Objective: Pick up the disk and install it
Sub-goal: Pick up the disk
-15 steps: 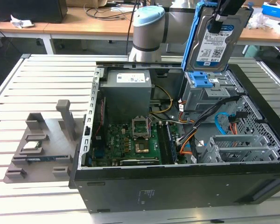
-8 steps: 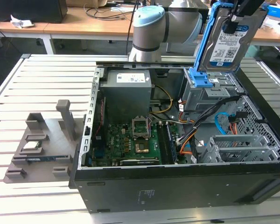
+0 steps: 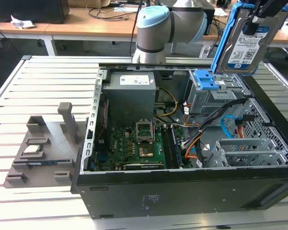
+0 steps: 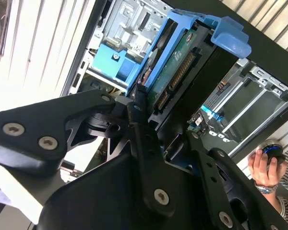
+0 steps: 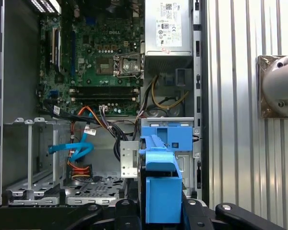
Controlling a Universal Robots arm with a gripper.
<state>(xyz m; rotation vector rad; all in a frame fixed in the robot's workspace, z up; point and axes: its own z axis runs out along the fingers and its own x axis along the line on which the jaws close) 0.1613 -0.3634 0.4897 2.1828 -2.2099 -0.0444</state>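
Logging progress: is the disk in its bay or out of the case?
Out. The gripper holds the disk tilted in the air above the open case, near the blue drive bay.

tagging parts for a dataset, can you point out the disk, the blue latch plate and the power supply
the disk (image 3: 249,50), exterior view, on its barcode label
the blue latch plate (image 3: 205,79), exterior view, middle of its blue face
the power supply (image 5: 169,28), first wrist view, on its white label
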